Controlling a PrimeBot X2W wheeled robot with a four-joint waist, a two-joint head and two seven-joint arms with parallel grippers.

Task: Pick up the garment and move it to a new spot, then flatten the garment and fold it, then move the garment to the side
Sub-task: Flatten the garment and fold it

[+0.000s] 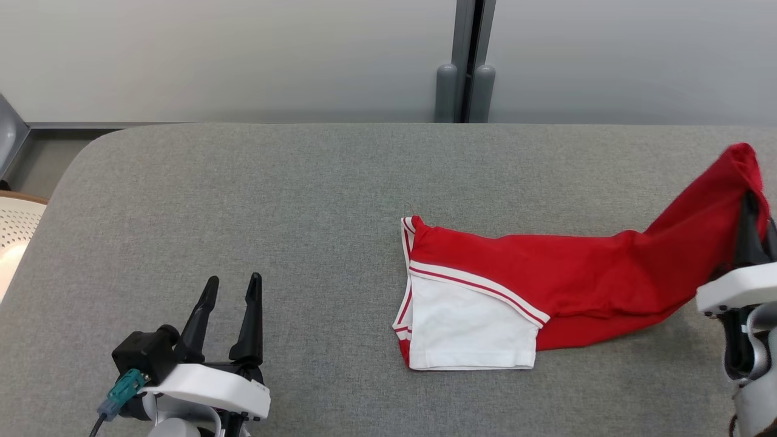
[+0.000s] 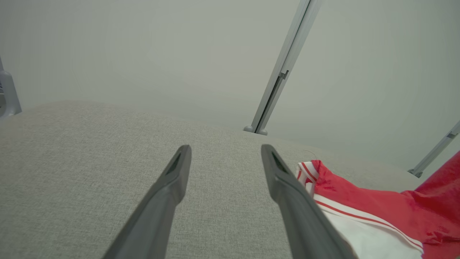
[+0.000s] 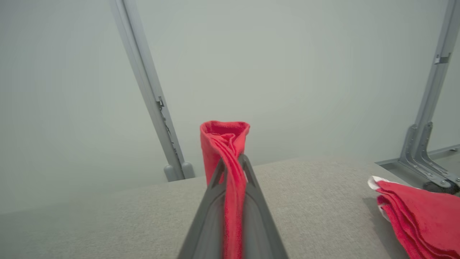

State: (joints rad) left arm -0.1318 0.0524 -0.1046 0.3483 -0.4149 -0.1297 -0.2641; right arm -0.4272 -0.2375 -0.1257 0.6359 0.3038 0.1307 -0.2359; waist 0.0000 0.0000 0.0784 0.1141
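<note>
grey woven desk [image 1: 243, 200] is carrying the red and white garment [image 1: 546, 279], a soft knit lying mostly flat right of centre. one end is rising bunched, with the right tool [image 3: 232, 160] clamping tight on it. left tool [image 1: 234, 278] is hovering wide apart, empty. folding looks to be well under way; moving to the side is still remaining.

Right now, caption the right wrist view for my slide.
Right gripper shut on a bunched fold of the red garment, held above the grey table.
</note>
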